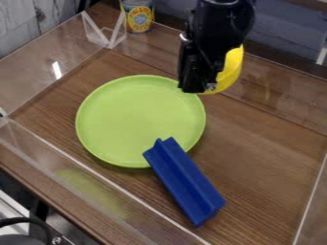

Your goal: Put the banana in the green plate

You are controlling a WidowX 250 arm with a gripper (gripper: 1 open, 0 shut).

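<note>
The gripper (209, 84) points straight down with its jaws clamped on the banana (230, 69), holding it in the air right over the far right rim of the green plate (134, 120). A blue block (182, 180) overlaps the plate's near edge, and a yellow-labelled can (137, 15) sits at the back.

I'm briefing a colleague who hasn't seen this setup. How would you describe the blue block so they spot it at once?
Start at the large round green plate in the middle of the wooden table. At its near right edge lies the blue block, one end overlapping the plate's rim, the rest running diagonally toward the camera. It is the only deep blue, long, rectangular thing in view.
</note>
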